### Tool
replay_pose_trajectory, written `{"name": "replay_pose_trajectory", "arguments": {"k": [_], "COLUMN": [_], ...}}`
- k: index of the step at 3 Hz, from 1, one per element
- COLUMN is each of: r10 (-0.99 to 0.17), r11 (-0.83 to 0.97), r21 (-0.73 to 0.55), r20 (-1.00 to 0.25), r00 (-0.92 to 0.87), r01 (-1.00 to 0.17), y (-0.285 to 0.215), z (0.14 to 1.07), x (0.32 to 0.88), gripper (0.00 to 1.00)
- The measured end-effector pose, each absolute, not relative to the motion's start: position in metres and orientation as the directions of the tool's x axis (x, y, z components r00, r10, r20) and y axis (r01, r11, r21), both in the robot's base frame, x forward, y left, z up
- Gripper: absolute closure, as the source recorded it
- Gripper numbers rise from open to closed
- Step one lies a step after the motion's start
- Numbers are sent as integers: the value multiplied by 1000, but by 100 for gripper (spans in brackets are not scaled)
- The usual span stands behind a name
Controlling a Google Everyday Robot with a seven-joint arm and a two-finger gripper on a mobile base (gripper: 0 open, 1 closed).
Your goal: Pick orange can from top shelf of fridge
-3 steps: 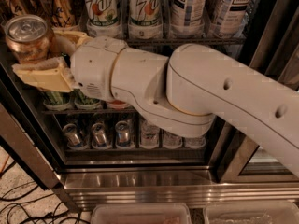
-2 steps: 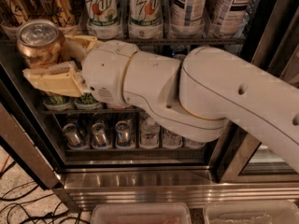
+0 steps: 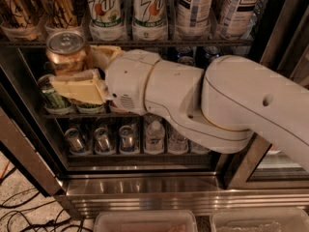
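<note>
My gripper [image 3: 73,65] is shut on the orange can [image 3: 67,52], a shiny copper can with a silver pull-tab lid. One yellowish finger [image 3: 79,86] lies in front of the can and the other [image 3: 110,52] behind it. The can is upright, in front of the fridge's [image 3: 145,192] left side, with its lid level with the top shelf's rail [image 3: 159,43]. Two more orange cans [image 3: 58,6] stand on the top shelf at the left. My white arm [image 3: 231,100] reaches in from the right.
7UP bottles [image 3: 104,8] and tea bottles [image 3: 193,8] stand on the top shelf. Green cans [image 3: 50,95] sit on the middle rack behind my gripper. Small cans and bottles [image 3: 125,139] fill the lowest rack. Cables [image 3: 29,211] lie on the floor. Plastic bins [image 3: 145,222] are below.
My gripper has moved to the right and a little down with the orange can in it. The arm has drawn back with it.
</note>
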State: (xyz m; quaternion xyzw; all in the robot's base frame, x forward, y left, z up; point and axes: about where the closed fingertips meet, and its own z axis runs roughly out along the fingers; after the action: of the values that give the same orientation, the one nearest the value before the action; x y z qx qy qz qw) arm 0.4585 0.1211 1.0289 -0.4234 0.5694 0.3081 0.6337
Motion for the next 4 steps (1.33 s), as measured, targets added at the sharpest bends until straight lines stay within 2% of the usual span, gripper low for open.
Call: {"name": "replay_pose_trajectory", "arguments": {"k": [4], "r10": [-127], "r11": [597], "r21": [-123], "r20": [-990], "r00": [58], "r01": [-793], "y": [60], "z": [1002], "x": [460], "gripper": [100]}}
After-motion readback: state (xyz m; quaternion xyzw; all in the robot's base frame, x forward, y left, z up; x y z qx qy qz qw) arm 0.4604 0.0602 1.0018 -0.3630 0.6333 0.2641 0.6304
